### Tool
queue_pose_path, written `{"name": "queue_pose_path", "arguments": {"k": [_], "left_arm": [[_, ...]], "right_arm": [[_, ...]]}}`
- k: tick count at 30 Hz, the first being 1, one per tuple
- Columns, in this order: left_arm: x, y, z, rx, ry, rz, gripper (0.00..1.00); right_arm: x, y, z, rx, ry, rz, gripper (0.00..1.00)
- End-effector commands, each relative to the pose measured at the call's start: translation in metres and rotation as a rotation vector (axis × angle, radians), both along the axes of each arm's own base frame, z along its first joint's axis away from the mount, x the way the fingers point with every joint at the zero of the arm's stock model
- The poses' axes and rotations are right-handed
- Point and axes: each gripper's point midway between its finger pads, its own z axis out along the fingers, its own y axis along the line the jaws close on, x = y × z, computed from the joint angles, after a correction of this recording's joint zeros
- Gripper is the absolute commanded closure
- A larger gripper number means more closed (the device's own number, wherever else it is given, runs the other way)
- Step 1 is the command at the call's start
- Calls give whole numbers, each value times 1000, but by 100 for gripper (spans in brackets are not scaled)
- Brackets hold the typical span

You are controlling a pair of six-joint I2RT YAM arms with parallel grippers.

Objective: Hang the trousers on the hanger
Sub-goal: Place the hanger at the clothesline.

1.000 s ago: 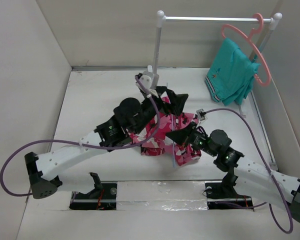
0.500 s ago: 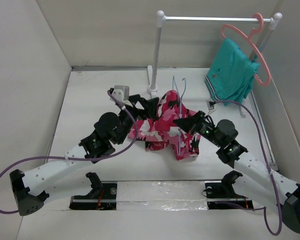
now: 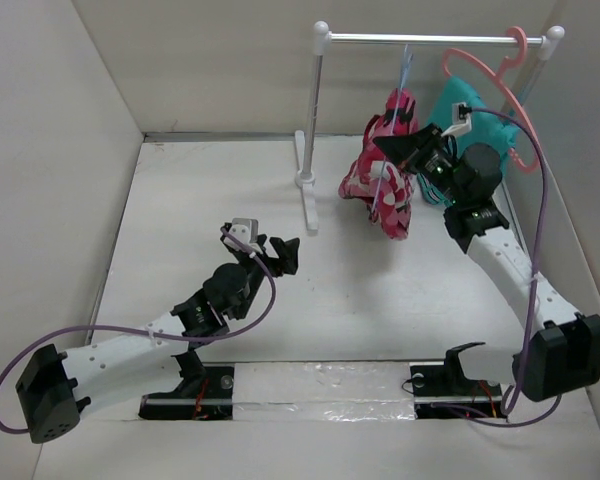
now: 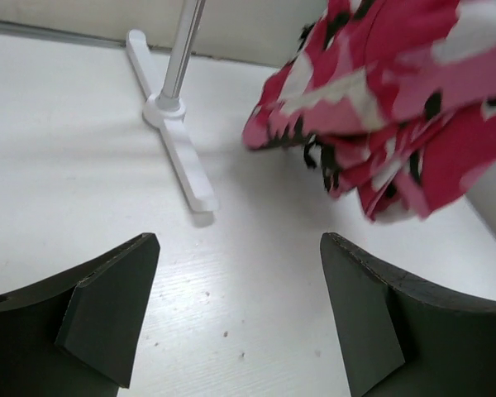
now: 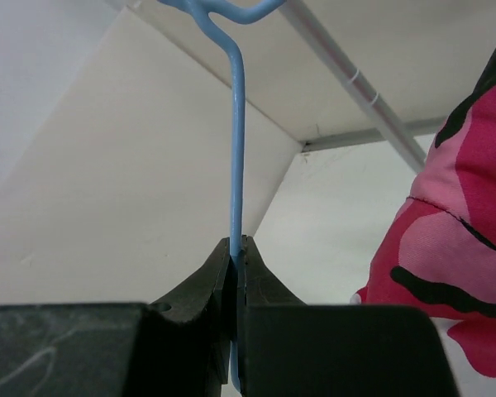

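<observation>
The trousers (image 3: 385, 178) hang in a bunch over the hanger (image 3: 407, 68) in the upper right of the overhead frame, off the desk (image 3: 220, 200) and just below the rail (image 3: 440, 39). The right end effector (image 3: 398, 150) is clenched on the hanger's wire. In its wrist view the two fingers (image 5: 202, 285) pinch the thin blue stem under the hook, with camouflage cloth at the right edge of the frame. The left end effector (image 3: 275, 255) is held well above the desk at centre left of the overhead frame. Its jaws are spread wide and grasp nothing, and its own camera looks past them at the dangling cloth and the foot of the rack post (image 3: 315, 110). The draping looks done, so the step in hand is most likely hanging the loaded hanger on the rail. The hook sits right at the rail in both views, but whether it is already over it I cannot tell. The next move calls for carrying the hook over the bar and lowering it until the rail takes the weight, and only then letting go. The wire should stay level meanwhile so the bunched cloth does not slide off one side. The pink hanger (image 3: 515, 95) with its teal garment (image 3: 505, 130) hangs just beside, so there is little room to the right.
</observation>
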Motion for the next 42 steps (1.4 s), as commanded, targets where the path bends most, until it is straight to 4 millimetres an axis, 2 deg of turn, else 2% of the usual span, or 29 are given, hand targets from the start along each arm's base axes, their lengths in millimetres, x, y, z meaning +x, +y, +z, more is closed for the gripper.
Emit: {"name": "queue_pose_path", "arguments": {"k": [1,2,3,4,5,6,8,9,14,19,23,25,27,29,33,34,36,42], "left_arm": [[3,3,20,-68,-56,21,22],[2,1,27,-72,-57,12,22],[0,-1,26,-67,-48,-5,22],[-1,-1,27,-72,-48,-13,21],[-2,-1,25,-74,-47,-18,21],[-2,-2,25,-84,-51,-22,21],[-4,-5,26,-87,-49,-41,20],[-4,-7,25,-81,-41,-48,20],[-4,-9,25,-73,-35,-56,19],[-5,-11,24,-72,-32,-68,19],[-6,-13,24,-70,-26,-76,19],[-4,-12,21,-62,-22,-65,19],[-4,-12,23,-63,-19,-64,19],[-4,-12,24,-68,-23,-68,19],[-4,-12,23,-68,-21,-67,19],[-5,-13,23,-69,-22,-70,19],[-4,-12,23,-68,-23,-65,18],[-4,-9,23,-65,-27,-55,18]], "right_arm": [[4,-13,83,13,-265,-33,100],[20,-13,72,6,-239,-38,100],[23,-12,84,6,-281,-40,100],[32,-13,74,-2,-255,-44,100],[36,-13,84,-20,-285,-48,100],[46,-10,77,-31,-267,-45,100],[54,-16,85,-29,-285,-49,100],[65,-17,77,-30,-268,-44,100],[86,-29,76,-2,-254,-28,100],[90,-28,92,-7,-294,-5,100],[98,-30,85,2,-267,3,100],[90,-28,91,7,-304,26,100],[84,-29,88,14,-305,19,100],[86,-35,86,4,-300,-7,100],[101,-51,84,13,-269,-33,100],[107,-51,77,12,-249,-29,100],[118,-62,71,4,-225,-55,100],[138,-69,53,-8,-187,-65,100]]}}
